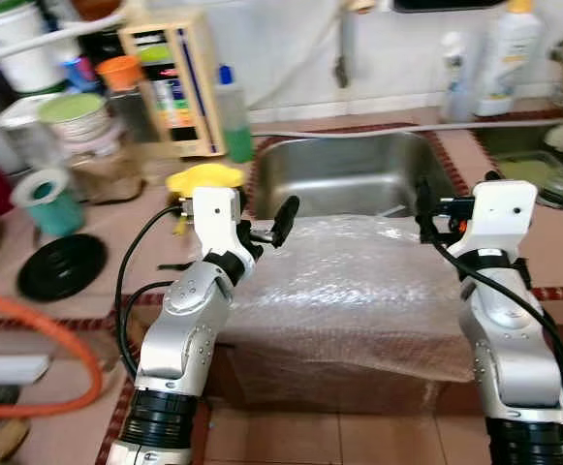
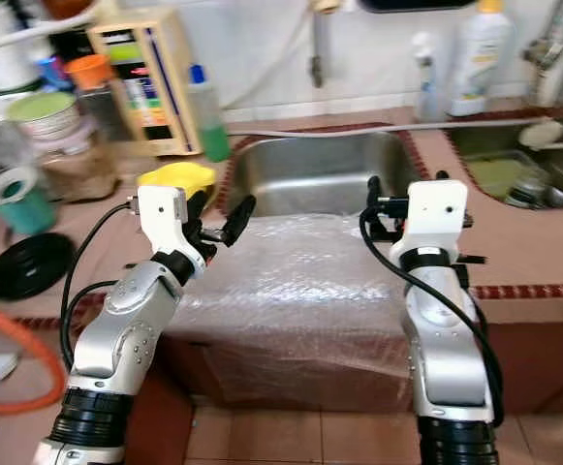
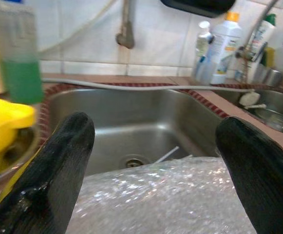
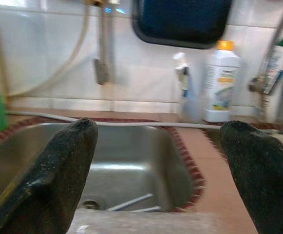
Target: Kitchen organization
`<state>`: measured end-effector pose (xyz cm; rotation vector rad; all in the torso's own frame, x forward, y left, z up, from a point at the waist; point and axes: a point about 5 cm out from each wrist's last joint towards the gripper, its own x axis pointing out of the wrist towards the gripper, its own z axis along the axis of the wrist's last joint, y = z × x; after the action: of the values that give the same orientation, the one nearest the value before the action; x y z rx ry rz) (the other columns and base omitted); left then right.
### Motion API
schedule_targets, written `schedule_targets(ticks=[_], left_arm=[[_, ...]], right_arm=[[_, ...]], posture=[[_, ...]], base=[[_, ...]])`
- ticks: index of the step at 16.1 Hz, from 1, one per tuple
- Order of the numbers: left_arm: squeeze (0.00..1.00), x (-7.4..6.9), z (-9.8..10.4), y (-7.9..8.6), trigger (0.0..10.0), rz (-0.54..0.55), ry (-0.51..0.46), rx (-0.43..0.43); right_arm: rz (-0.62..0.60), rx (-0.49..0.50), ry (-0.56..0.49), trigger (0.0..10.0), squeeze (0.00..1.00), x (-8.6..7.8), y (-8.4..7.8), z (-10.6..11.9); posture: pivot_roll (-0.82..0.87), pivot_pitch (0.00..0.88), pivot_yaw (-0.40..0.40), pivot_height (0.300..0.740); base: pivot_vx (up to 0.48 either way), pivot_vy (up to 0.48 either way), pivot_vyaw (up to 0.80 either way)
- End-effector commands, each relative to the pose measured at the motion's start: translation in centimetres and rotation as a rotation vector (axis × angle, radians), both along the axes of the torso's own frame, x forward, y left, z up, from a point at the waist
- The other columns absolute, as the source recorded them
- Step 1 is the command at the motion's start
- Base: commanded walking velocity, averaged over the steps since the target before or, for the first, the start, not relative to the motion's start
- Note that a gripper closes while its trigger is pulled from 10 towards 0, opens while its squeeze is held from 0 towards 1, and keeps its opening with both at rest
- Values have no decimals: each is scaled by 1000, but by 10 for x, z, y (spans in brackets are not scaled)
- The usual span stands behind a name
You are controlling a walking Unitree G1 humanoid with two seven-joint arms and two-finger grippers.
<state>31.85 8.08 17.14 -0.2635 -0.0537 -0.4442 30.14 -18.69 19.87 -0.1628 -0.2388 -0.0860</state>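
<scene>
A sheet of clear bubble wrap (image 1: 349, 291) lies over the counter's front edge, just before the steel sink (image 1: 349, 174). My left gripper (image 3: 156, 127) is open over the wrap's left edge, one black finger (image 1: 286, 215) raised. An open yellow container (image 1: 203, 177) stands right beside it. My right gripper (image 4: 158, 126) is open over the wrap's right edge, its finger (image 1: 422, 205) pointing toward the sink. Nothing is held between either pair of fingers. A thin white stick (image 3: 166, 155) lies by the sink's drain.
Left of the sink stand a green bottle (image 1: 233, 116), a cream box (image 1: 174, 82), jars, a teal cup (image 1: 48, 199) and a black lid (image 1: 61, 264). An orange hose (image 1: 39, 320) curves at the near left. White bottles (image 1: 509, 53) and a second basin (image 1: 543, 170) are at the right.
</scene>
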Motion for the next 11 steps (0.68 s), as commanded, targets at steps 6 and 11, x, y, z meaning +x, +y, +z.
schedule_targets(ticks=[6,11], left_arm=[[0,0,1,5,10000,16,-8,1],[0,-1,0,4,10000,2,-3,0]], right_arm=[[36,-2,-22,10000,0,2,8,6],[40,-3,-19,10000,0,3,8,6]], posture=[[-103,0,129,740],[-97,0,126,740]], base=[[373,0,0],[345,0,0]])
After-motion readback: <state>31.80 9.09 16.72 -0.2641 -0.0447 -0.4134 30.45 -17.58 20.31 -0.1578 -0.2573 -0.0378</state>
